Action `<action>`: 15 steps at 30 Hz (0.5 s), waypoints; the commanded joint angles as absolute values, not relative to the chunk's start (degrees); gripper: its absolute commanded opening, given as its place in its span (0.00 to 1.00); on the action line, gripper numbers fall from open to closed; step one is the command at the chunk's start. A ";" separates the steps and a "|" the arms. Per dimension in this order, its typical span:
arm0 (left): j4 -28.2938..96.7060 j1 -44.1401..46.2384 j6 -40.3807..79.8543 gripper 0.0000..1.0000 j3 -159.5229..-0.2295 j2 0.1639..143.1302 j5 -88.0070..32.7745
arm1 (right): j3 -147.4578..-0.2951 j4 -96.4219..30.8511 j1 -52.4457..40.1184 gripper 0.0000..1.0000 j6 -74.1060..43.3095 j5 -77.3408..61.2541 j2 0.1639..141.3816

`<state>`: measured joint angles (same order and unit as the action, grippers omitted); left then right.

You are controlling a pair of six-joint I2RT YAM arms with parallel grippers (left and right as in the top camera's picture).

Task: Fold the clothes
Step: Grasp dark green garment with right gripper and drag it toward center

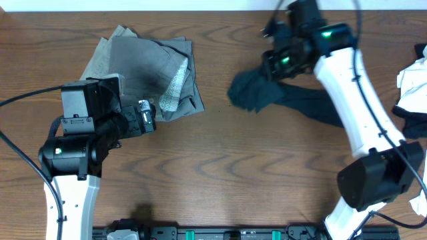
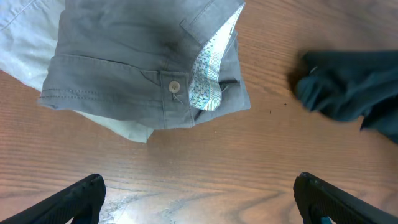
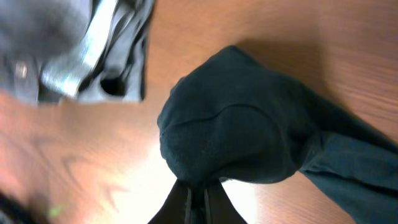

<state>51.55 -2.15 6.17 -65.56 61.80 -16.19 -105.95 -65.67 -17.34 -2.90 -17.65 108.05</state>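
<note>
Closed right gripper (image 3: pixel 198 190) at the bottom of its wrist view, fingers pinched together on a bunched fold of the dark garment (image 3: pixel 236 124). Beyond that bunch, a long trailing length of the same cloth, running right and nearer across the wooden table (image 1: pixel 220 167). Left of the bunch, with bare wood between, the grey garment (image 1: pixel 150 63), folded into a rough square at far left. Along its edge facing the left gripper (image 2: pixel 199 183), a waistband with one button (image 2: pixel 175 86). Beside the button, a pale patterned lining (image 2: pixel 208 78) turned outward. Under the grey garment, a khaki piece (image 1: pixel 100 57), edges showing at the left and near sides. Just beside the near side of that stack, the left gripper with fingers spread wide, holding nothing, hovering over bare wood. At the right edge, well apart from everything else, a white cloth (image 1: pixel 410 77) with some dark fabric next to it.
</note>
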 commanded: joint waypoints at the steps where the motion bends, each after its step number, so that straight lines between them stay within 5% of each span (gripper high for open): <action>1: 52.29 -2.07 5.63 0.98 -66.72 61.47 -16.53 | -105.86 -66.00 -20.01 0.01 -0.08 -11.92 108.33; 4: 52.62 -2.07 5.41 0.98 -66.72 61.47 -17.87 | -105.86 -65.82 -19.99 0.04 -0.36 -10.72 108.22; 8: 52.60 -1.65 4.78 0.98 -66.72 61.73 -20.67 | -105.86 -65.80 -17.21 0.23 -0.56 -10.50 108.22; 9: 52.62 -1.32 4.75 0.98 -66.72 61.89 -20.75 | -105.86 -65.78 -16.19 0.35 -1.32 -10.50 108.22; 15: 52.58 2.24 4.54 0.98 -66.72 64.64 -20.78 | -105.84 -64.64 -5.69 0.43 -7.60 -10.50 108.71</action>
